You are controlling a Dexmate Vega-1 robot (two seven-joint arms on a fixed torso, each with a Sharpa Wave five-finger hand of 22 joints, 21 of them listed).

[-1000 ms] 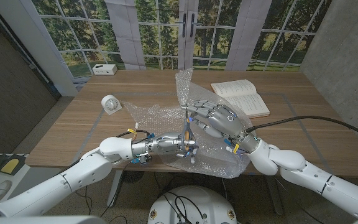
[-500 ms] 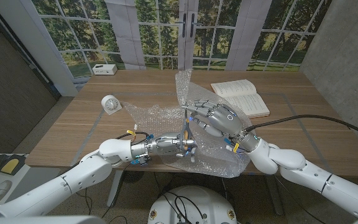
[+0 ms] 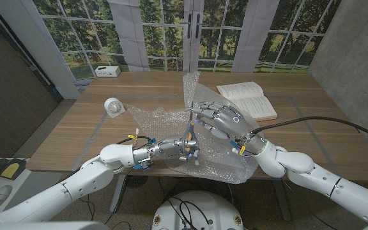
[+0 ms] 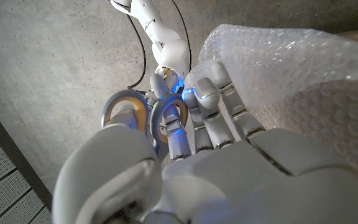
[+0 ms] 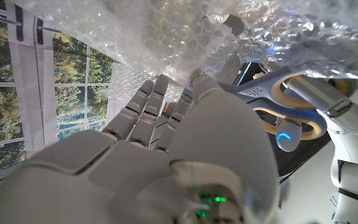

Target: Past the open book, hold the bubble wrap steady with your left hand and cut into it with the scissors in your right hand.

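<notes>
The bubble wrap [image 3: 219,153] lies crumpled over the middle of the surface [image 3: 75,137] and hangs past its near edge, with one flap standing upright near the middle; the open book [image 3: 249,99] rests beyond it toward the far right corner, touching the sheet's far side. The right hand reaches in from the near right side, its fingers [image 4: 207,106] stretched along the wrap's edge; from the right wrist view they press against the plastic beside the scissors [image 3: 190,131], though I cannot tell whether they pinch the sheet or only touch it. The left hand is over the wrap at the middle, holding the scissors with its fingers [image 5: 297,134] through the tan-lined loops; the blades point down into the sheet between the two hands. A small white clock [image 3: 114,107] stands toward the left edge; a white box [image 3: 108,71] sits at the far left corner.
</notes>
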